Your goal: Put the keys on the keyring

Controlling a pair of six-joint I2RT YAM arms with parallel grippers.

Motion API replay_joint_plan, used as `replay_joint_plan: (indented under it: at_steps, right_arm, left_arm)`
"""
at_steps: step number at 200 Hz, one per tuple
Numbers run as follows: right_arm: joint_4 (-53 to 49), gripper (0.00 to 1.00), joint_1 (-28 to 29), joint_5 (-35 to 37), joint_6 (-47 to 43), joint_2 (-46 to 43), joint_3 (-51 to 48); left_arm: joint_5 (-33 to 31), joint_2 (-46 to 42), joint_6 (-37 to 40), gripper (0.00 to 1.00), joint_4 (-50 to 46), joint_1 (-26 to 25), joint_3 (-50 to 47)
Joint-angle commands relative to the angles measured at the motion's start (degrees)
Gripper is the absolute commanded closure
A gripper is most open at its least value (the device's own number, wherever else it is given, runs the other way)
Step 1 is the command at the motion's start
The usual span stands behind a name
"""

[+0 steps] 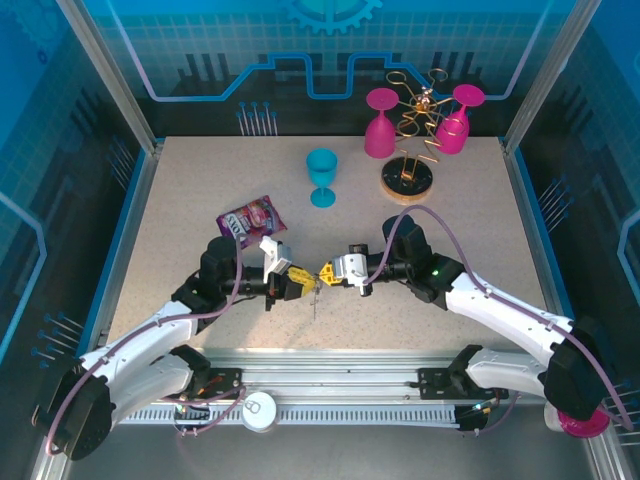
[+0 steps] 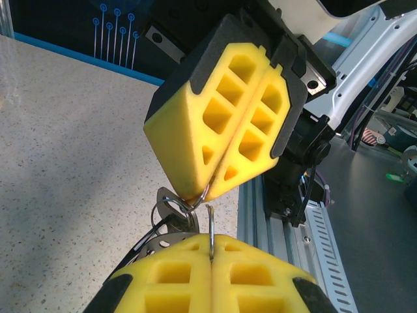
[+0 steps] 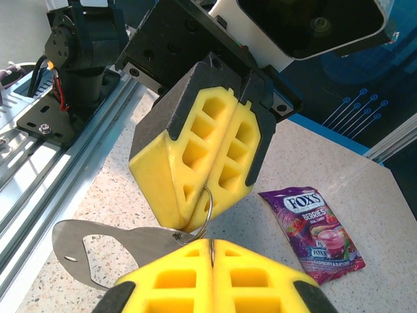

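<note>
Both grippers meet tip to tip over the middle of the table. My left gripper (image 1: 303, 277) (image 2: 212, 251) is shut on a thin wire ring (image 2: 212, 225) of the keyring. My right gripper (image 1: 326, 272) (image 3: 212, 251) is shut on the ring (image 3: 207, 202) from the opposite side. A flat grey metal plate (image 3: 98, 251) (image 2: 156, 241) with cut-outs hangs from the ring beside more small rings (image 2: 168, 203). A thin dark piece (image 1: 314, 300) dangles below the fingertips. I cannot pick out the keys within this cluster.
A purple candy packet (image 1: 252, 217) (image 3: 316, 225) lies behind the left arm. A blue goblet (image 1: 322, 175) stands at mid-back. Two pink goblets (image 1: 380, 122) hang on a gold wire stand (image 1: 415, 135) at the back right. An aluminium rail (image 1: 330, 380) runs along the near edge.
</note>
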Motion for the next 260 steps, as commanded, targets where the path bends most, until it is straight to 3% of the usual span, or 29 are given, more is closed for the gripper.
replay_joint_plan:
  at_steps: [1, 122, 260]
  right_arm:
    - [1.6, 1.00, 1.0, 0.2, 0.1, -1.0, 0.4]
    - [2.9, 1.00, 1.0, -1.2, 1.8, -1.8, -0.7]
    - [-6.4, 1.00, 3.5, 2.7, -6.3, -0.5, 0.6]
  left_arm:
    - [1.7, 0.3, -0.8, 1.00, 1.4, 0.4, 1.9]
    - [-0.2, 0.2, -1.4, 1.00, 2.0, 0.4, 1.7]
    - [-1.8, -0.1, -2.9, 1.00, 3.8, 1.4, 1.3]
